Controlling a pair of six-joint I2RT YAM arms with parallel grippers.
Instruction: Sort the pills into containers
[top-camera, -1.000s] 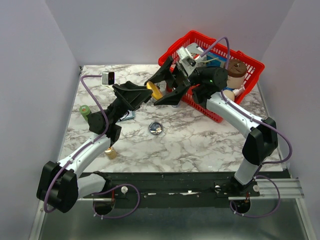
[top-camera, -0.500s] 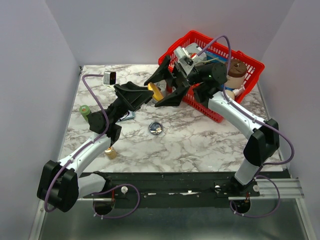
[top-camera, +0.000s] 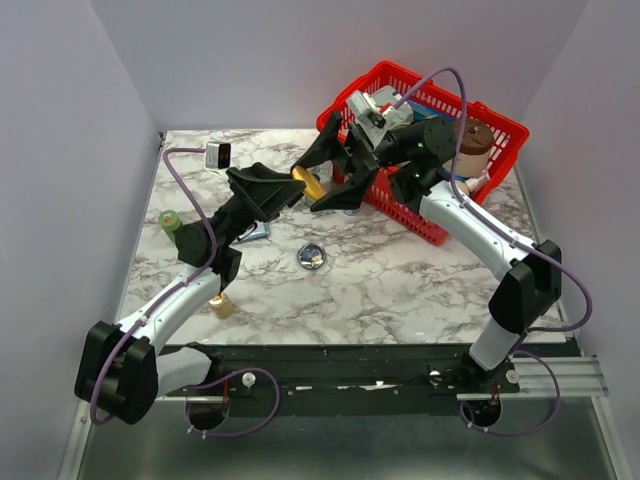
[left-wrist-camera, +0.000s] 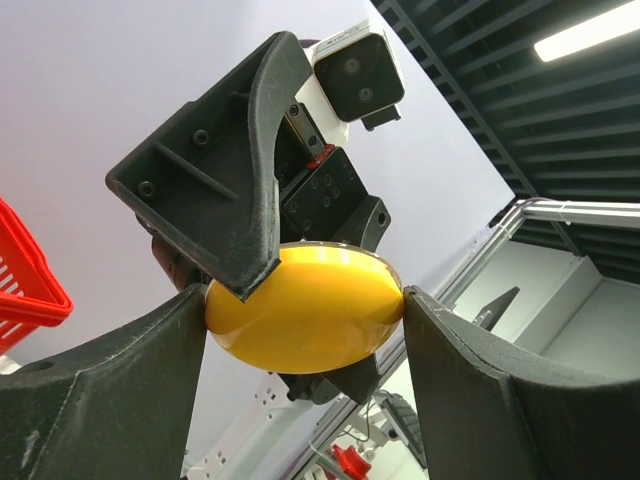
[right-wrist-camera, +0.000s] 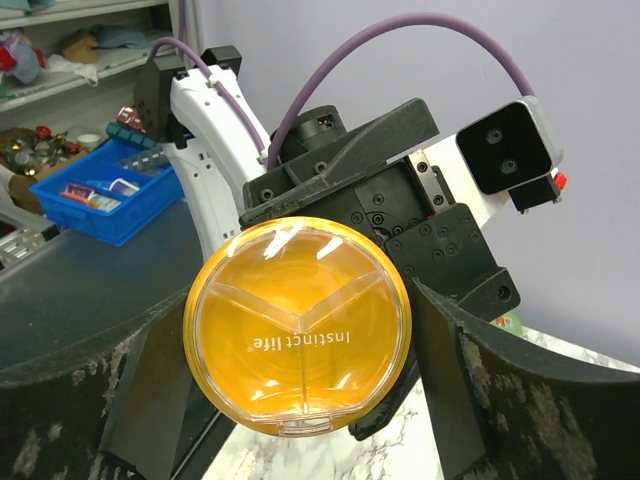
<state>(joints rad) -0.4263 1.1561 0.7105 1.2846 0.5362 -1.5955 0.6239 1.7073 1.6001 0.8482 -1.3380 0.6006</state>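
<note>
Facing the right wrist, orange dish (right-wrist-camera: 297, 327) shows three compartments.

place: a robotics lab
signs: cluttered shelves (right-wrist-camera: 90, 55), blue parts bin (right-wrist-camera: 100, 188), ceiling strip light (left-wrist-camera: 590, 35), walled marble counter (top-camera: 400, 290)

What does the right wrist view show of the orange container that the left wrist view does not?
Only the right wrist: the clear face of the orange container, with three compartments and printed lettering. Only the left wrist: its plain yellow back, pressed between the jaws of the left gripper. Both: the container, with the other arm's gripper close behind it.
</note>
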